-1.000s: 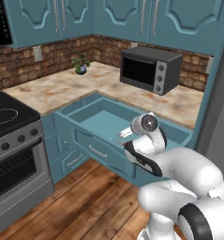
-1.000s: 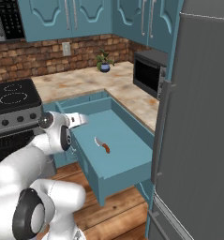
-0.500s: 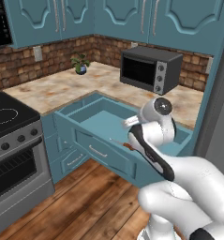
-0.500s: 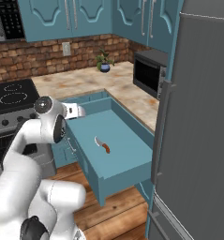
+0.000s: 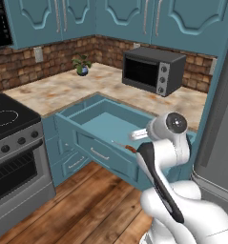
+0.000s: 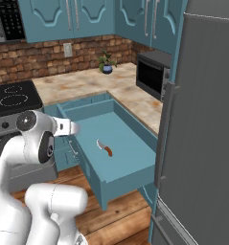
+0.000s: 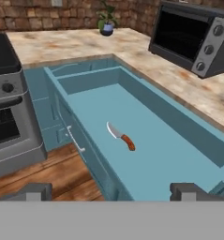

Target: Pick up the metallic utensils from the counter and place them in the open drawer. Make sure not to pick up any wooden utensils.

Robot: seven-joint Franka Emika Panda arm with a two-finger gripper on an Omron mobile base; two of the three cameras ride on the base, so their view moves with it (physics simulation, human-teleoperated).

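I've got the drawer [image 7: 179, 154] pulled wide open below the counter [image 7: 132, 51], its silver bar handle [image 7: 76, 139] on the front panel facing the wooden floor [image 7: 48, 173]. A knife [image 7: 121, 136] lies flat on the drawer's teal bottom, roughly in the middle — curved silver blade pointing toward the back wall, reddish-brown handle toward the front. From the right base view the same knife [image 6: 104, 148] sits well clear of the drawer's walls, touching nothing else.

My gripper [image 7: 111, 190] hangs above the drawer's front edge with its two dark fingertips [image 7: 36, 191] spread far apart and nothing between them — released and empty. In the left base view the hand sticks out to the left of the white arm's wrist.

On the counter I can see a small potted plant [image 7: 105, 22] near the brick back wall and a dark toaster oven [image 7: 193, 40] toward the right. I cannot make out any other utensil on the stone from these views. The stove [image 7: 5, 98] stands to the left of the drawer, and the grey fridge [image 6: 202, 134] rises just beside the drawer's right side.
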